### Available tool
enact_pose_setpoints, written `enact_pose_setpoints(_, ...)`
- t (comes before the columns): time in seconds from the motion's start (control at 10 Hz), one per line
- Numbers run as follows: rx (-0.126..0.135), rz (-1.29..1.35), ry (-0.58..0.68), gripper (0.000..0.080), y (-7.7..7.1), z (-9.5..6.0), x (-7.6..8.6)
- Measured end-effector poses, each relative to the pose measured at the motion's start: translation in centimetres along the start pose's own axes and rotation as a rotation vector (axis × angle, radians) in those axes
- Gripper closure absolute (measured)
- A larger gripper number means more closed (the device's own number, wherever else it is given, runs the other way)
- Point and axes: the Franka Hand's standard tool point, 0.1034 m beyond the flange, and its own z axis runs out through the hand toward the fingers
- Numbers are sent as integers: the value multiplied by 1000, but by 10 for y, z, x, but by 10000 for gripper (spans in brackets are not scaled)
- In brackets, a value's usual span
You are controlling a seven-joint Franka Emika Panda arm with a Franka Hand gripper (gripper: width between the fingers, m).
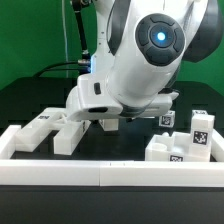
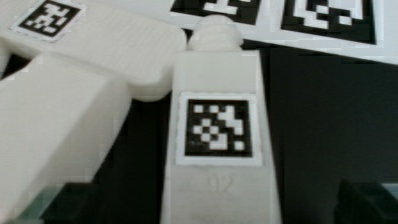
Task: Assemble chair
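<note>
Wrist view: hovers, pincer (image 2: 217, 205) spread astride tagged bar (image 2: 217, 130); best to drop straight, clamp long sides, miss neighbouring slab (image 2: 71, 100)

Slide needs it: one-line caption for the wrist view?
Tagged white chair bar fills the frame, a wider tagged part beside it, on a dark table.
</note>
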Motion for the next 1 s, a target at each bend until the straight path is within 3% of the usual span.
enact_pose_setpoints(0.4,2,2,-7,151,2,5,1)
enact_pose_setpoints(0.6,3,3,-7,401,2,5,1)
enact_pose_setpoints(0.7,3,3,-8,401,2,5,1)
enact_pose_setpoints(0.8,3,3,-8,510,2,5,1)
enact_pose_setpoints(1.0,3,3,-7,510,2,5,1)
